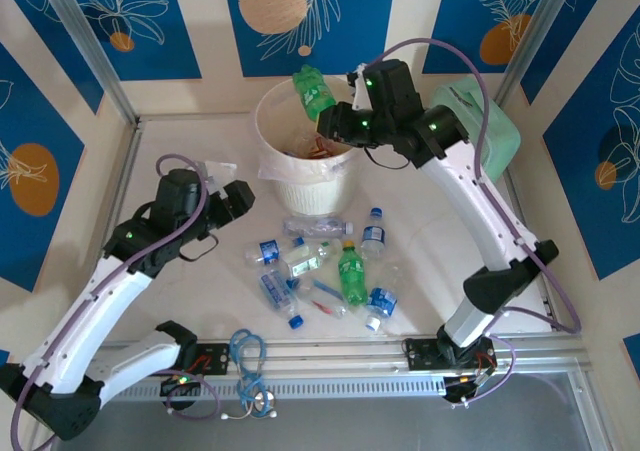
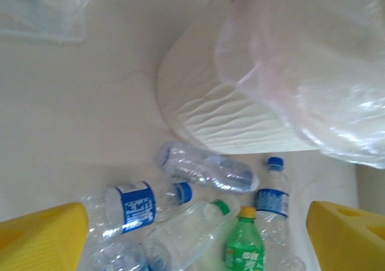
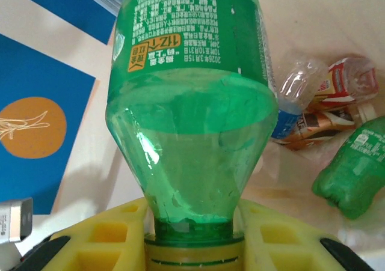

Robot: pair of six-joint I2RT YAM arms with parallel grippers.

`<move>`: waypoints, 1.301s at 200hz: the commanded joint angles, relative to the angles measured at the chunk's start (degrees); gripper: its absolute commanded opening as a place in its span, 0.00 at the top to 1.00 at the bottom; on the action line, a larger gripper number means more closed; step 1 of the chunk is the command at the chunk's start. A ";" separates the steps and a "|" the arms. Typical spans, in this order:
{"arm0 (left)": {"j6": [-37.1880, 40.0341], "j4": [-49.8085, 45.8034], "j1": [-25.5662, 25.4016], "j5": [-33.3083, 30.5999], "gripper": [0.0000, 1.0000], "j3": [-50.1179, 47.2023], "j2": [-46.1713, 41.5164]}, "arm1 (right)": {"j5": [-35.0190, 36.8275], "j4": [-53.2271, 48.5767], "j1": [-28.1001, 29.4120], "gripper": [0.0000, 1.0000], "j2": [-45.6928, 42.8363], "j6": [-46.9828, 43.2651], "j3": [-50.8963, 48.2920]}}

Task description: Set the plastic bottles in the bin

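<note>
Bottle (image 3: 189, 115), green, in right claw (image 3: 194, 247)

Yellow fingers (image 3: 96, 241), green bottle (image 3: 192, 103), white ribbed bin (image 1: 312, 189), clear bottles (image 2: 135, 206) with blue labels and caps.

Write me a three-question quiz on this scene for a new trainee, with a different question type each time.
1. True or false: the right claw holds a green bottle by its neck over the rim of the bin.
2. Pick one. The left claw is: A) shut on a bottle; B) open above loose bottles on the table; C) down inside the bin.
3. Fill in: the second green bottle, lying on the table, has a ___ cap.

Key: 1 true; 2 B; 3 yellow.
</note>
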 commanded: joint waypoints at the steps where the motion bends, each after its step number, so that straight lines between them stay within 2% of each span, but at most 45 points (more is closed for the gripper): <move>1: -1.88 -1.44 -0.01 1.27 0.10 -2.30 0.05 | 2.91 -4.00 -0.78 0.82 2.92 -2.23 4.82; 34: -5.04 -0.96 -0.03 2.80 0.13 -7.08 -0.56 | 3.39 -6.08 -3.26 0.82 6.70 -1.94 7.04; 51: -5.71 -0.74 -0.03 2.92 0.13 -9.06 -1.07 | 3.32 -6.44 -4.47 0.77 7.92 -1.97 7.21; 106: -10.28 2.13 -0.12 4.92 0.12 -15.84 -0.83 | 5.18 -8.28 -4.86 0.30 7.92 -2.71 10.25; 158: -9.93 2.91 -0.21 5.37 0.16 -16.71 0.29 | 10.07 -9.97 -1.92 0.28 1.06 -3.63 8.78; 186: -8.49 3.36 -0.30 4.75 0.18 -16.11 0.79 | 16.86 -10.24 1.82 0.27 -8.56 -2.89 -1.86; 218: -6.13 4.96 -0.30 3.89 0.20 -13.82 1.75 | 23.47 -13.07 4.15 0.26 -22.92 3.70 -22.05; 239: -4.09 5.77 -0.30 3.61 0.21 -11.70 2.55 | 24.75 -17.51 4.17 0.23 -31.26 9.49 -33.45; 260: -2.92 6.96 -0.37 3.67 0.22 -10.41 3.00 | 22.73 -20.28 4.08 0.17 -37.24 14.67 -43.09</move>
